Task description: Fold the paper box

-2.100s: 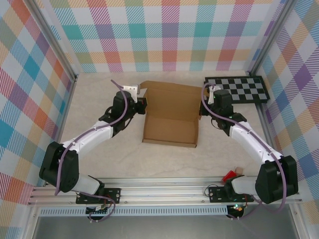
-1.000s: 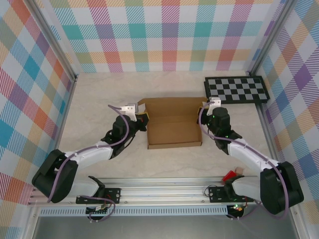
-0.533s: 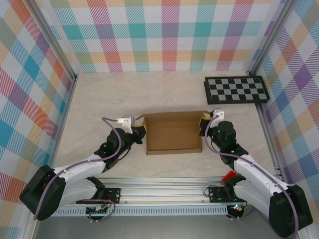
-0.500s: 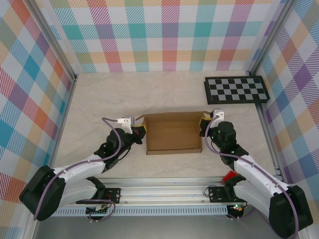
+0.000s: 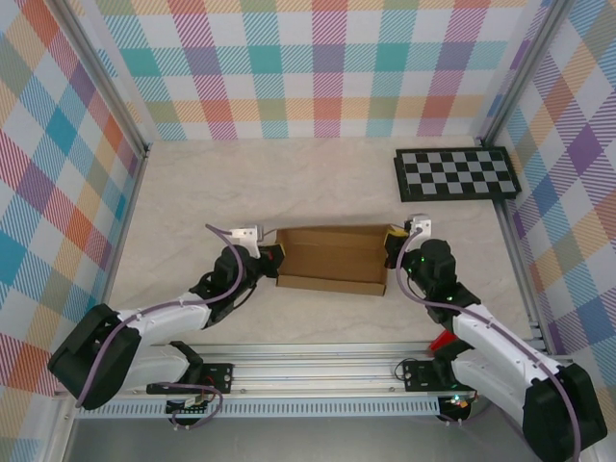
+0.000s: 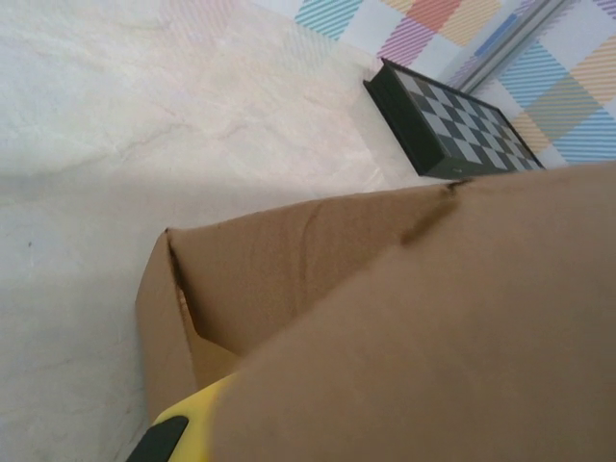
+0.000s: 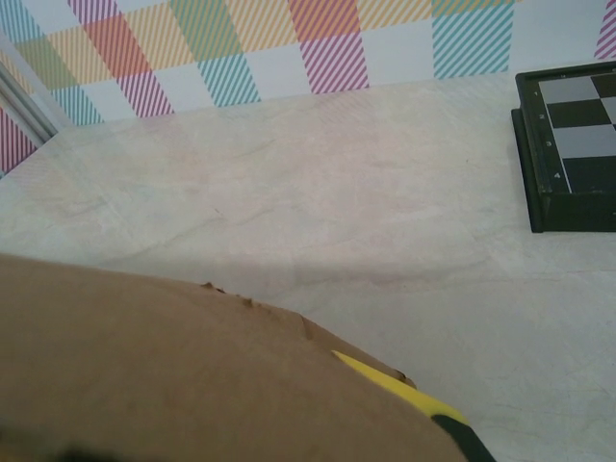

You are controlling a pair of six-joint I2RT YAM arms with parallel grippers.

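Since a moment ago the plain brown cardboard paper box [image 5: 332, 258] lies nearer the arm bases on the pale tabletop [image 5: 241, 183], its lid lower, with left hand [image 5: 272, 254] and right hand [image 5: 392, 238] pinching its ends.

Surroundings, top and wrist views
Pale marbled desk [image 5: 241, 183]; black-and-white checkerboard panel [image 5: 457, 173] lies flat at its far right corner, against the right wall. Pastel plaid walls [image 5: 318, 67] close three sides. Aluminium rail [image 5: 318, 371] runs along the near edge; small red item [image 5: 443, 340] sits beside it, right.
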